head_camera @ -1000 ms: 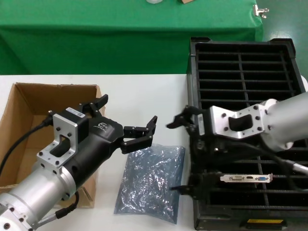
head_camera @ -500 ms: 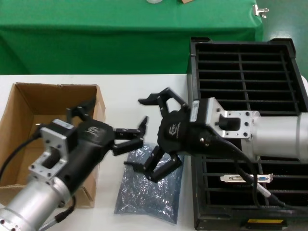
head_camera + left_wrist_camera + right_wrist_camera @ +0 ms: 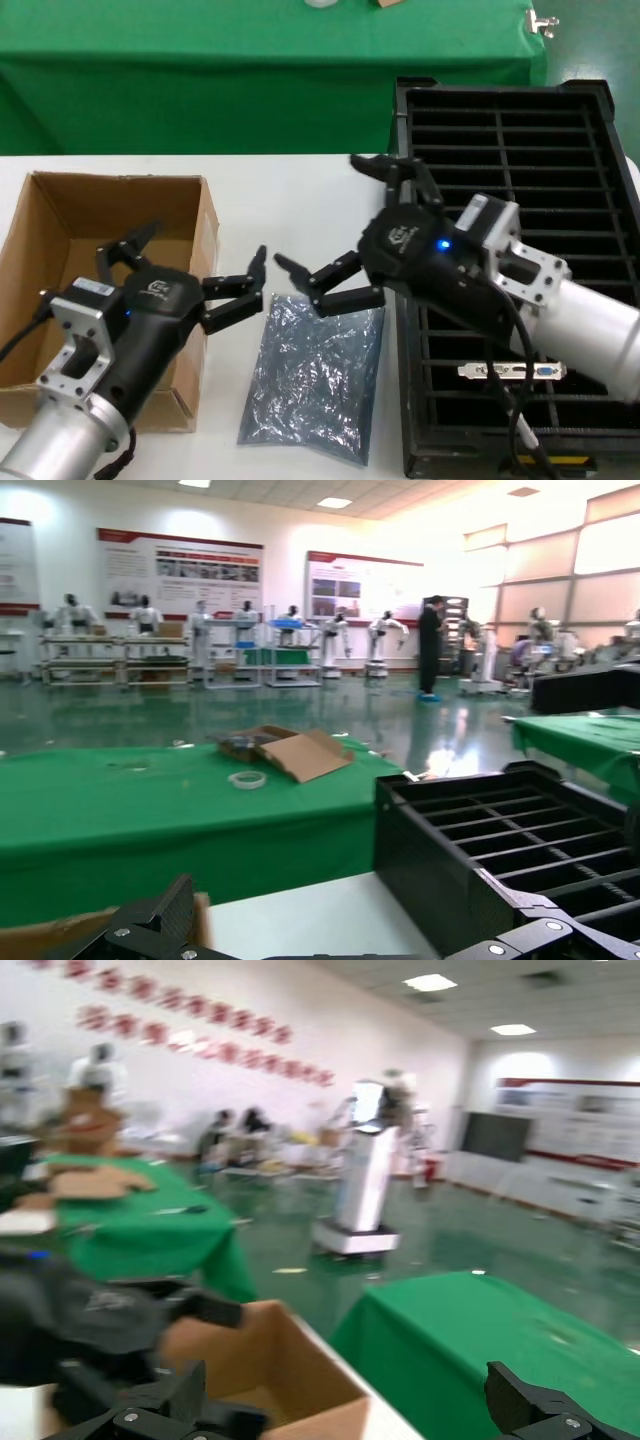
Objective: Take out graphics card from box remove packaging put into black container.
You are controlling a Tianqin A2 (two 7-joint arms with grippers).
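Left gripper [image 3: 190, 275] hangs open and empty over the near white table [image 3: 290, 190], beside the box's right wall. One packaging [image 3: 310, 375] lies flat on the table between the single box [image 3: 60, 215] and the black container [image 3: 510, 130]. Right gripper [image 3: 345, 230] is spread wide, holding nothing, above the bag's far end at the crate's left edge. One graphics card [image 3: 510, 371] rests in a near slot of the crate. Beyond the table's far edge runs green cloth [image 3: 200, 80].
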